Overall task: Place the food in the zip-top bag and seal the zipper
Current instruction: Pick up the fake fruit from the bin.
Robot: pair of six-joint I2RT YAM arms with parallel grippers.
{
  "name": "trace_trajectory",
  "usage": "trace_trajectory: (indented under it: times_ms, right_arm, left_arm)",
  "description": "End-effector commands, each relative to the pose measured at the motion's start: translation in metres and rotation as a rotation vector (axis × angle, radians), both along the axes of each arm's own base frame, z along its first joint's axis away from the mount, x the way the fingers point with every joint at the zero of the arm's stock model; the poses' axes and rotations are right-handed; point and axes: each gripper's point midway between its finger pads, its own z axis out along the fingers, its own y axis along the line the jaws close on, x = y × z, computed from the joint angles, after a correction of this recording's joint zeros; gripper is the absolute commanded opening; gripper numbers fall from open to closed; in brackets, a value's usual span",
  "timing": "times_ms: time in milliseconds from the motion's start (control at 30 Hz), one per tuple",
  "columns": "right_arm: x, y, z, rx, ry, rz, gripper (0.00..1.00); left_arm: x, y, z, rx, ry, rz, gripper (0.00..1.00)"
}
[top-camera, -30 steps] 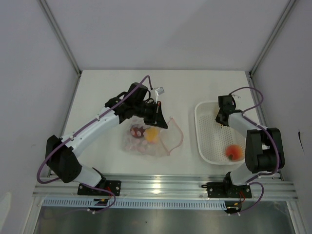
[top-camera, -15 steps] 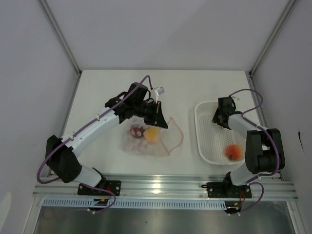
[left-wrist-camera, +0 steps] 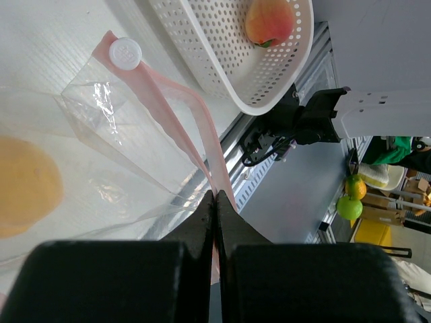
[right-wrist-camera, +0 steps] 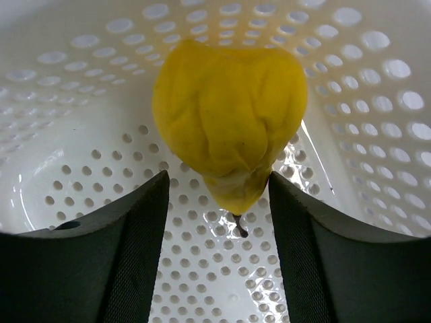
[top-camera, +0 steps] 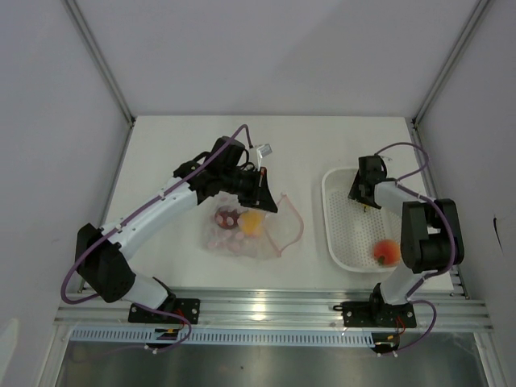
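The clear zip-top bag (top-camera: 246, 238) lies at mid-table with its mouth lifted. My left gripper (top-camera: 264, 201) is shut on its pink zipper (left-wrist-camera: 195, 128), the strip pinched between the jaws (left-wrist-camera: 215, 196). Inside the bag lie a dark red piece (top-camera: 226, 216) and a yellow-orange piece (top-camera: 251, 222). A yellow piece of food (right-wrist-camera: 229, 121) rests in the white basket (top-camera: 343, 242). My right gripper (right-wrist-camera: 219, 182) is open, a finger on each side of the piece's stem end without touching it. An orange-red piece (top-camera: 387, 251) sits at the basket's near end.
The perforated basket wall (right-wrist-camera: 67, 101) curves close round the yellow piece. A white round slider (left-wrist-camera: 126, 52) sits at one end of the zipper. A metal rail (top-camera: 274, 306) runs along the table's near edge. Enclosure walls stand left, right and behind.
My right gripper has opened from nearly shut and shifted slightly toward the basket's far-left corner. The left arm and the bag have not moved.
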Motion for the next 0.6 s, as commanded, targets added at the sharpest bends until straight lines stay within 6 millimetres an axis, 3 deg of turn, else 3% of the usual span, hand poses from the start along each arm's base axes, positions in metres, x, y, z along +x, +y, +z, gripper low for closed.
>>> trace_trajectory:
  times_ms: [0, 433, 567]
  right_arm:
    - [0.016, -0.009, 0.010, -0.057, -0.036, 0.016, 0.62]
    - [0.018, -0.026, -0.010, -0.130, 0.004, 0.030, 0.50]
    - [0.018, -0.025, -0.012, -0.120, 0.005, 0.035, 0.35]
  left_arm:
    - [-0.003, -0.001, 0.010, -0.039, -0.022, -0.021, 0.01]
    - [-0.003, -0.004, 0.008, -0.044, -0.018, -0.032, 0.01]
    - [-0.004, -0.004, 0.008, -0.047, -0.015, -0.036, 0.01]
